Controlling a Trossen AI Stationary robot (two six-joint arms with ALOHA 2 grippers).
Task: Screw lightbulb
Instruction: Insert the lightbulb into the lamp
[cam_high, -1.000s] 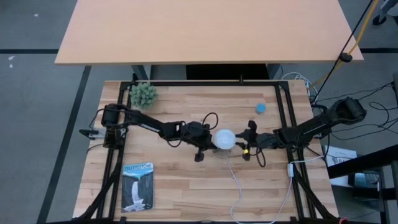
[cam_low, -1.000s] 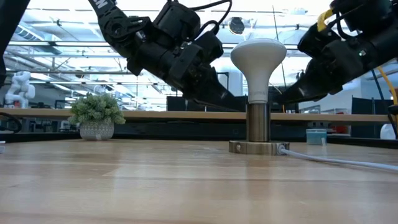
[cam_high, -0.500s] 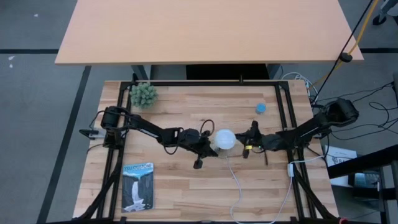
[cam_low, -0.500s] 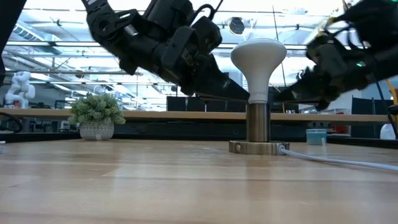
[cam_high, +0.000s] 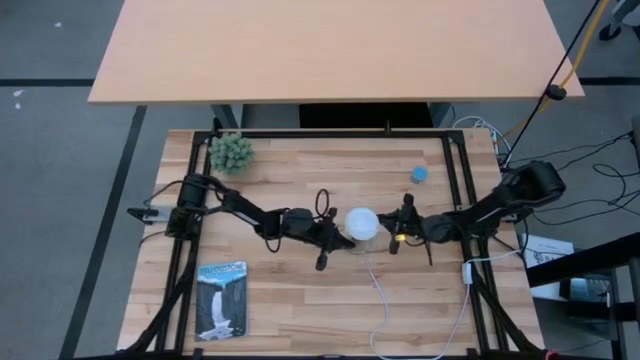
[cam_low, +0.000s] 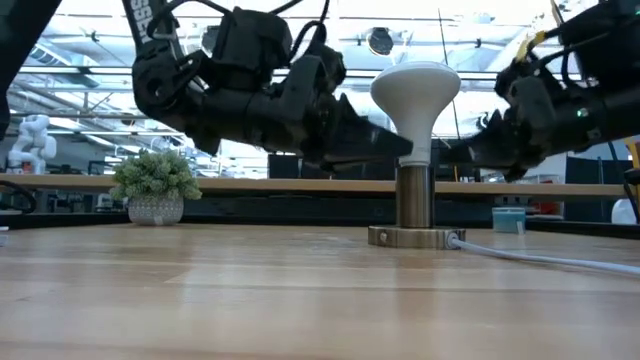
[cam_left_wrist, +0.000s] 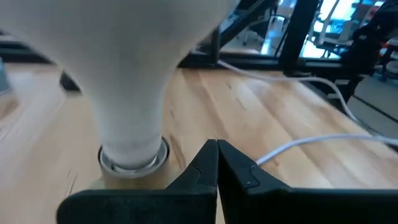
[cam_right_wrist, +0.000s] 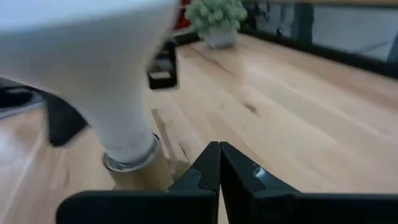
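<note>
The lightbulb (cam_low: 415, 98) stands upright in its socket (cam_low: 413, 205) mid-surface (cam_high: 300, 300), seemingly seated, though how tightly is hard to tell. The left pincer (cam_high: 343, 240) and the right pincer (cam_high: 392, 238) flank it, both clenched empty, neither grasping it. Little seems left beyond final tightening.

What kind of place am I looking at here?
Probably a robotics lab or workshop. Two dark robot arms work over a framed wooden table around a lightbulb in its socket, with cables alongside and a large open hall behind.
</note>
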